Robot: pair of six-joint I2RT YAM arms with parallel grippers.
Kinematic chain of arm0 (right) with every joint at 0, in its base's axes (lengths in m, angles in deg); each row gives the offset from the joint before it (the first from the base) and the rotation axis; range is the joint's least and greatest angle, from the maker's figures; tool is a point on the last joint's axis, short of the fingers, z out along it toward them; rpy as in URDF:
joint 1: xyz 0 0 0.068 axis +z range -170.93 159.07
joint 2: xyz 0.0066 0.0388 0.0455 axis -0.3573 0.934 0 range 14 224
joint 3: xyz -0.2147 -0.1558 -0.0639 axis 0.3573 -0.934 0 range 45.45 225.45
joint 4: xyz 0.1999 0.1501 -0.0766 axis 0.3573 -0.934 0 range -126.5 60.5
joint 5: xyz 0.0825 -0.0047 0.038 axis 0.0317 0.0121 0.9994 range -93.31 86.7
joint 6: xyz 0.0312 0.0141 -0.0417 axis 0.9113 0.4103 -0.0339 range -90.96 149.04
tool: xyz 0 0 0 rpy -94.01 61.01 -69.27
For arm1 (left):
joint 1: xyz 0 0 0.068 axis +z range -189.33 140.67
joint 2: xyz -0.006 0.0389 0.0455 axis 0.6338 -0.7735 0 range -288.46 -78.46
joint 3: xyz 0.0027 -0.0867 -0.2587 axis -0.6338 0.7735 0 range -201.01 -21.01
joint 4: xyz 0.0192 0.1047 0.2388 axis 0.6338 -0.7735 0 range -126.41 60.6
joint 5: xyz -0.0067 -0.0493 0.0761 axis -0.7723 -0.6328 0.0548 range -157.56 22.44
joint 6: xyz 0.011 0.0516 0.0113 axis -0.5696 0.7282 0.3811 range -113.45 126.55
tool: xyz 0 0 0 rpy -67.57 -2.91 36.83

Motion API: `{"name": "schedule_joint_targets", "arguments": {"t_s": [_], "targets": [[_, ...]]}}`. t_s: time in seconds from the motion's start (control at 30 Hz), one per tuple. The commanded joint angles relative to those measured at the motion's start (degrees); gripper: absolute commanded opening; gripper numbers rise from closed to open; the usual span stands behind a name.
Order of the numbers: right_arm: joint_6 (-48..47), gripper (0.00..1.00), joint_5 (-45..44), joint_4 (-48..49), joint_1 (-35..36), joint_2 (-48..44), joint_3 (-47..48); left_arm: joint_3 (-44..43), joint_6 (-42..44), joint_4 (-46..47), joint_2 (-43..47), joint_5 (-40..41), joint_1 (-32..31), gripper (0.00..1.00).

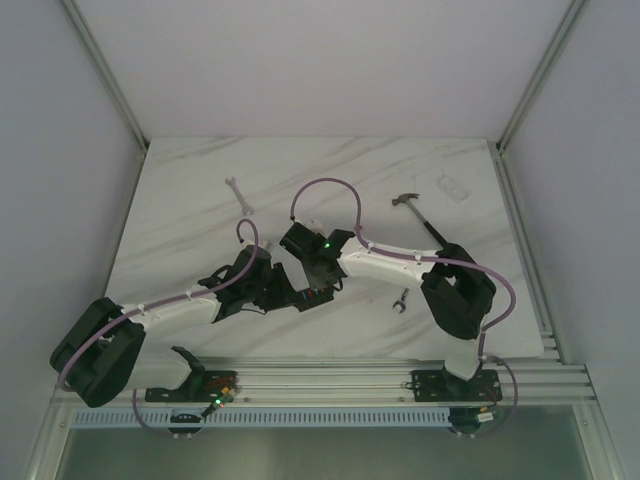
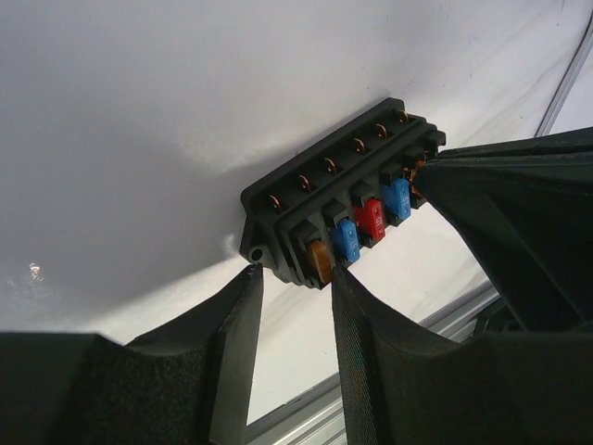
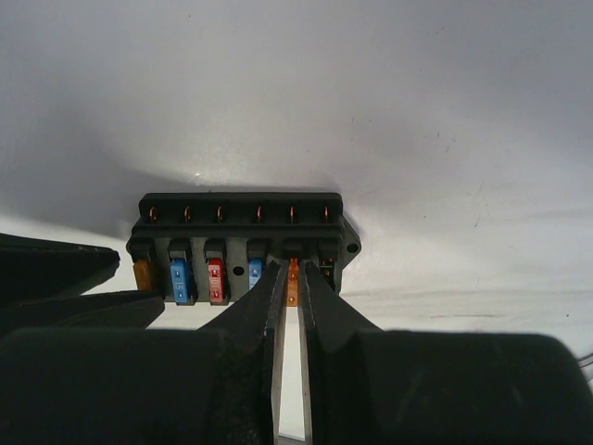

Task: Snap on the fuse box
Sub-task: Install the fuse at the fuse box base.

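Pinching a small orange fuse [image 3: 292,289] between nearly closed fingers, the right gripper [image 3: 292,271] holds it at the second slot from the right end of the fuse box [image 3: 241,206]. The box lies flat on the white table [image 3: 417,111], right at the fingertips. Leftward from the tool, blue, red, blue and amber fuses fill the row. At that far end the left gripper [image 2: 296,275] has its jaws apart, tips touching the box; whether they squeeze it I cannot tell.
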Motion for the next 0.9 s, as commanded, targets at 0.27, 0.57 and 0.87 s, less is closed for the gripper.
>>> {"name": "schedule_joint_targets", "arguments": {"t_s": [0.27,0.57,0.87], "targets": [[0.64,0.00,0.86,-3.37,0.60,4.39,-5.05,1.31,0.17,-1.56,-0.76,1.42,0.78,0.44],[0.45,0.00,1.69,-3.71,0.55,6.89,-6.43,1.36,0.22,-1.61,-0.77,1.53,0.87,0.44],[0.30,0.00,2.59,-3.92,1.47,10.53,-7.02,1.22,-0.16,-1.69,-0.95,1.39,1.04,0.43]]}}
